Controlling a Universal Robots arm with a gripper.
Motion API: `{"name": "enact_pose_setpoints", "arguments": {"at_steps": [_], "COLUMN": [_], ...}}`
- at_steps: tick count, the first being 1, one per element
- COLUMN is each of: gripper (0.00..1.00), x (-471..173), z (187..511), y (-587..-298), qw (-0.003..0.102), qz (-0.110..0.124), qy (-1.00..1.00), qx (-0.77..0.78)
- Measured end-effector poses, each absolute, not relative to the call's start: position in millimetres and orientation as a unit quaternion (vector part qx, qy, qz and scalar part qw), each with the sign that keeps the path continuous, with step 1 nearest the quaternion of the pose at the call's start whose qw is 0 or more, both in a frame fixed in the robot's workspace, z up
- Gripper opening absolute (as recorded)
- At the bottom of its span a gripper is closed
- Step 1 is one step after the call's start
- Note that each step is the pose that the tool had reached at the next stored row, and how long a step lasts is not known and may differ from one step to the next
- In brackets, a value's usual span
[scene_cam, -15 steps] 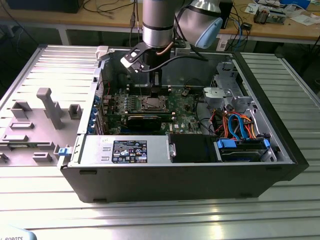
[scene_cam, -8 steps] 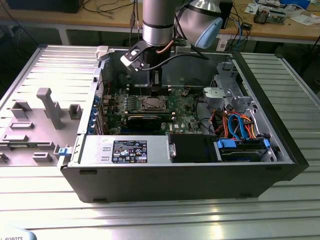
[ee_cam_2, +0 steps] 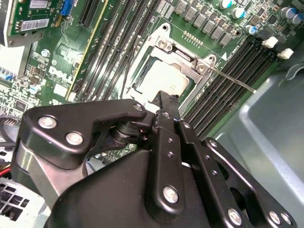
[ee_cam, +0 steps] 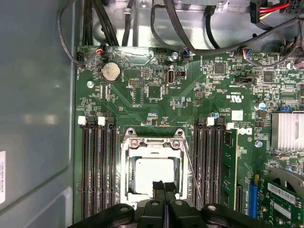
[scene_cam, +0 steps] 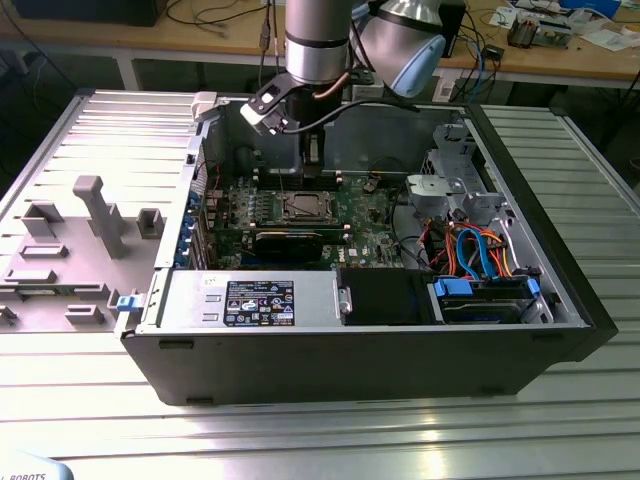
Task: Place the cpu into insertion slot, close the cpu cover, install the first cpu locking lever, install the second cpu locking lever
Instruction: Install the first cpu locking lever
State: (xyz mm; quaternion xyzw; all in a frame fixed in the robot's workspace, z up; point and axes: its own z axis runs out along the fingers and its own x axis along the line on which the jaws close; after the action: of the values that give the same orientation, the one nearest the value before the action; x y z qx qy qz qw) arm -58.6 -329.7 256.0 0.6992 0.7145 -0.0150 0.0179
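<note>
Your cpu [ee_cam: 153, 172] is seated, cover [ee_cam: 127, 175] looks down; lever [ee_cam: 192, 175] seems unlatched; gripper [ee_cam: 164, 184] pressed together, empty.

Robotics lab or electronics workshop. Ribbed metal bench [scene_cam: 300, 440] carries an opened computer case [scene_cam: 350, 370]. Wooden bench [scene_cam: 600, 62] behind it, strewn with cables [scene_cam: 200, 15] and loose electronics [scene_cam: 530, 30].

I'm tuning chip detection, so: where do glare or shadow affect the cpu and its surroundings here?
First wrist view: the cpu top glares near white. Second wrist view: it looks duller, without hard glare. Exterior view: the table slats reflect bright streaks, while the case interior sits dimmer.
</note>
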Motion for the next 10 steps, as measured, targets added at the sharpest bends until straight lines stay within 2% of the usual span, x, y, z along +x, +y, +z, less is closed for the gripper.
{"name": "enact_pose_setpoints", "arguments": {"at_steps": [2, 10], "gripper": [0.11, 0.11], "x": [-58.6, -58.9], "z": [278.1, 278.3], "y": [-329.7, -329.7], "qw": [0.018, 0.018], "qz": [-0.015, -0.015], "qy": [0.715, 0.725], "qx": [0.699, 0.688]}}
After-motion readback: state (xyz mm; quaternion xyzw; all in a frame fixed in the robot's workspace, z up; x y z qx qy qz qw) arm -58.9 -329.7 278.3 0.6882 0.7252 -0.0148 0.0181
